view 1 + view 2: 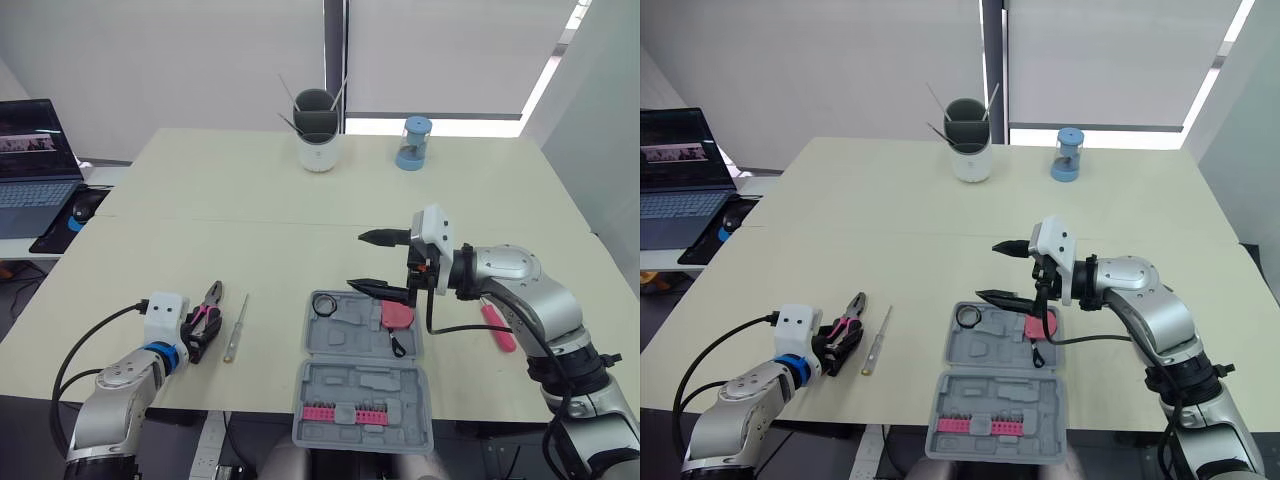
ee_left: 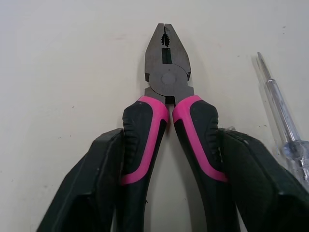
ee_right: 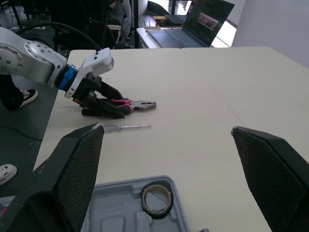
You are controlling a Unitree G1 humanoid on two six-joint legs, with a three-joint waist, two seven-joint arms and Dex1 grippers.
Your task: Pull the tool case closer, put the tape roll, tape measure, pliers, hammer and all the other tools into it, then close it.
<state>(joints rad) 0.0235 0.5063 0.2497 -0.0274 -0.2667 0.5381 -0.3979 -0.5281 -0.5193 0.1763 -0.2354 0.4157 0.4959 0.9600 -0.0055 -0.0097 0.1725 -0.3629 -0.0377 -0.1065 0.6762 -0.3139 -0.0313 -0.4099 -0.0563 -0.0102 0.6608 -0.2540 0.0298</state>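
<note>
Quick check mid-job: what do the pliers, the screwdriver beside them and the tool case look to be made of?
Pliers: dark, matte metal head with a toothed nose; the handles look like black and pink rubbery grips. Screwdriver: thin bright metal shaft and a see-through handle, probably hard plastic. Tool case: grey moulded plastic, judging by its shaped recesses, with a dull finish.

Between the screwdriver (image 1: 236,327) and the tool case (image 1: 360,385) I have a bare strip of table to pass through. The screwdriver lies just beside the pliers (image 1: 210,303), on their case side. My right gripper (image 1: 355,260), fingers spread wide, hangs over the case's far right part; its near tray lies uncovered
</note>
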